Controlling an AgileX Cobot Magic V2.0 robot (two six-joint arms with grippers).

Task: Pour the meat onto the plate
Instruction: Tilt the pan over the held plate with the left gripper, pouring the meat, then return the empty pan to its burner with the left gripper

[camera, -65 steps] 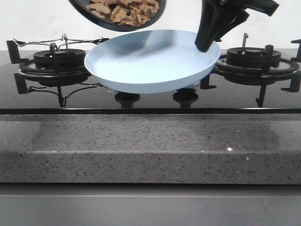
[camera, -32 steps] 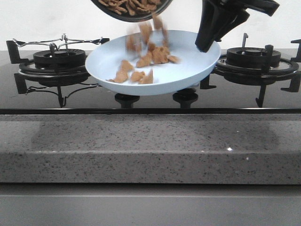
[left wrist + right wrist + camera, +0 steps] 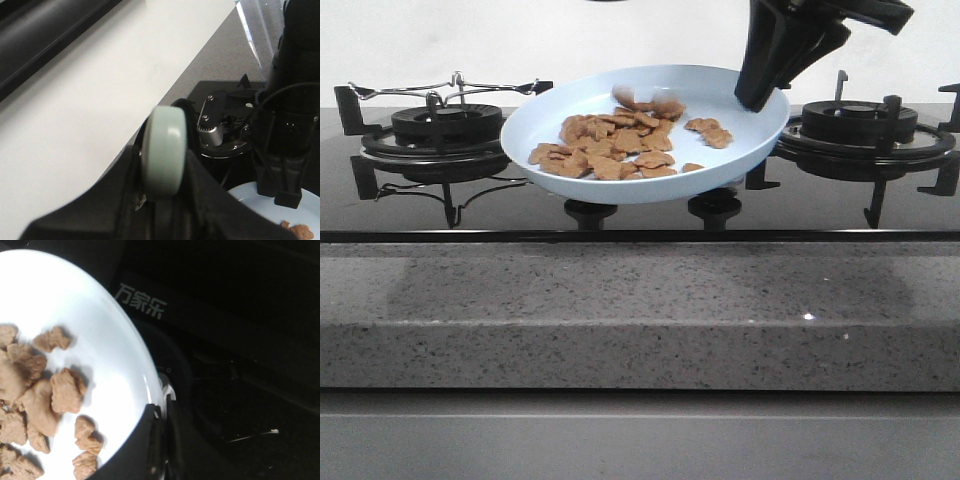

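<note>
Meat [image 3: 620,143]: one loose heap of orange-brown slices on the plate, too many and too overlapped to count. A small cluster of about three sits off toward the right gripper's side, and a couple at the back look blurred. The right wrist view [image 3: 47,395] shows roughly ten chunks spread over the dish.

Plate [image 3: 550,110]: just one, pale blue, held up off the stove and tilted a bit, between the two burners. Its rim shows in the right wrist view [image 3: 127,335] and a sliver shows in the left wrist view [image 3: 250,192].

Right gripper [image 3: 760,92]: pinching the plate's rim on its right edge, fingers [image 3: 157,440] clamped tight on it.

Left gripper [image 3: 162,200]: only visible from its own wrist cam, wrapped around a pale green handle [image 3: 164,150], so it's closed on that.

Burners: two, left [image 3: 445,125] and right [image 3: 865,125], black grates on a dark glass stove [image 3: 640,215].

Counter [image 3: 640,310]: one grey speckled slab in front of the stove.
</note>
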